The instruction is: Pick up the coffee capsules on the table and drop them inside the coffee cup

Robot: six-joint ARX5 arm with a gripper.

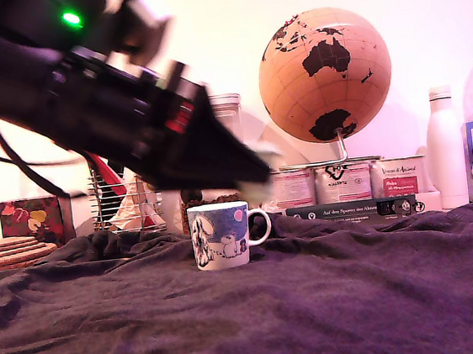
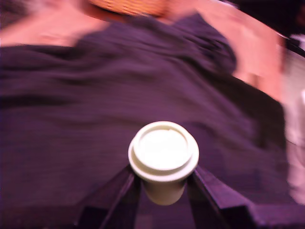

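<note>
- Capsule, the cream-white one (image 2: 163, 160), is sitting between the two dark fingers (image 2: 119, 195) of the gripper (image 2: 162, 191), flat rimmed top facing the wrist camera and tapered body pointing away; the jaws are closing narrowly on its body just below the rim, which probably helps to keep it from slipping through.
- In the exterior view the gripper (image 1: 249, 176) is hanging above the coffee cup (image 1: 220, 235), its tip just over the cup's handle side, with something pale and blurred at the tip that is likely the capsule.
- The coffee cup is standing upright on the table (image 1: 359, 299), roughly midway between its side edges and toward the back edge, mouth up, handle toward the exterior view's right.
- The arm is tilting down from the exterior view's upper left, presumably so the capsule ends up over the cup's mouth before letting go.
- Both views are blurring, so the exact offset between capsule and mouth is hard to judge; the wrist view is showing mostly cloth beyond the capsule.
- No dark capsule is showing on the cloth in either view.
- Tins (image 1: 343, 181), a globe (image 1: 326, 75) and a white bottle (image 1: 445, 151) are lining the back edge, well apart from the cup.
</note>
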